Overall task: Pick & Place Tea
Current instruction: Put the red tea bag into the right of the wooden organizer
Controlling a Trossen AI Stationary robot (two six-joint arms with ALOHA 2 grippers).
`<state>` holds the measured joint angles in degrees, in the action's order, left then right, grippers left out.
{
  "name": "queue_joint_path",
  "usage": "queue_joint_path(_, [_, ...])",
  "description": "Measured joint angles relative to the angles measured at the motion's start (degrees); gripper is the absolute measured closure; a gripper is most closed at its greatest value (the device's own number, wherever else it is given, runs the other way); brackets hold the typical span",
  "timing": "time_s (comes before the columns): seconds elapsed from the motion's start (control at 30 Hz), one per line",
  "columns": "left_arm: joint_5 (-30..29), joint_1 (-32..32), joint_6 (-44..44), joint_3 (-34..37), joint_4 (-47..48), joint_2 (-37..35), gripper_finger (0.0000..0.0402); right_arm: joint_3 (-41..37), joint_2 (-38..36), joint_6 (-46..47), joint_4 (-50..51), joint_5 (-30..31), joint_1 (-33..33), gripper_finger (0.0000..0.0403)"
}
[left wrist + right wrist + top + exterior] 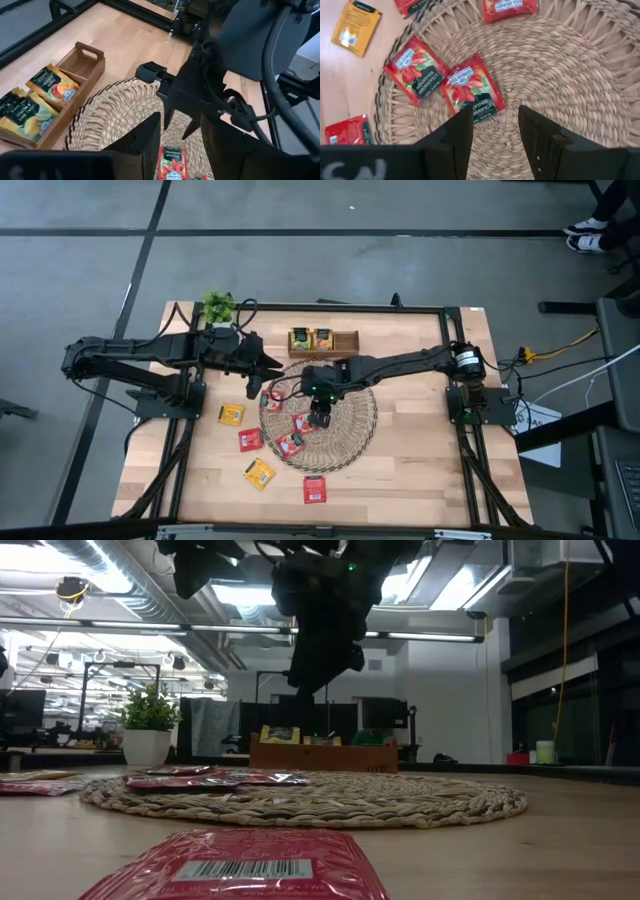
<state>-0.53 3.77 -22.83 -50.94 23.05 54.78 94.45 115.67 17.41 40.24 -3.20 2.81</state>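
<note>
Several small square tea sachets lie flat. Three red ones rest on the round wicker mat, and red and yellow ones lie on the wood to the mat's left and near side. My right gripper hangs open above the mat's middle, pointing steeply down, just past a red sachet and clear of it. My left gripper is open, held high over the mat's far left rim. A red sachet shows far below through its gap.
A wooden box holding yellow-green sachets stands beyond the mat at the far side. A small potted plant is at the far left corner. A red sachet lies near the front edge. Bare wood stretches right of the mat.
</note>
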Motion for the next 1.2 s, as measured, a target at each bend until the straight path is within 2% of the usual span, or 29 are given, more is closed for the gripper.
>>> queue_joint_path(0.17, [-2.1, 0.0, 0.8, 0.0, 0.1, 0.0, 0.0265, 0.0, 1.2, -1.4, -0.4, -0.1, 0.0, 0.0246])
queue_joint_path(0.3, [-2.3, 0.0, 0.9, 0.0, 0.1, 0.0, 0.0265, 0.1, 2.7, -2.8, -2.1, -3.0, 0.0, 0.0246])
queue_joint_path(0.6, [0.2, -1.4, 0.2, 0.0, 2.5, -1.2, 0.0265, 0.0, 6.8, -2.7, -3.2, -7.6, 0.0, 0.0246])
queue_joint_path(0.67, [-2.2, -4.1, 1.1, 0.1, 3.2, -2.5, 0.0265, 0.0, 7.2, -2.7, -3.1, -7.8, 0.1, 0.0246])
queue_joint_path(0.9, [-18.6, -14.9, 4.3, 0.1, 4.3, -7.4, 0.0265, 0.0, 7.3, -3.0, -3.2, -7.6, 0.2, 0.0246])
queue_joint_path(1.07, [-26.0, -19.0, 2.0, 0.1, 7.6, -9.4, 0.0265, 0.0, 7.3, -5.1, -3.2, -6.3, -0.3, 0.0246])
queue_joint_path(1.2, [-29.6, -20.2, 0.6, 0.1, 7.6, -9.8, 0.0265, 0.1, 7.5, -6.1, -3.3, -5.8, -0.9, 0.0246])
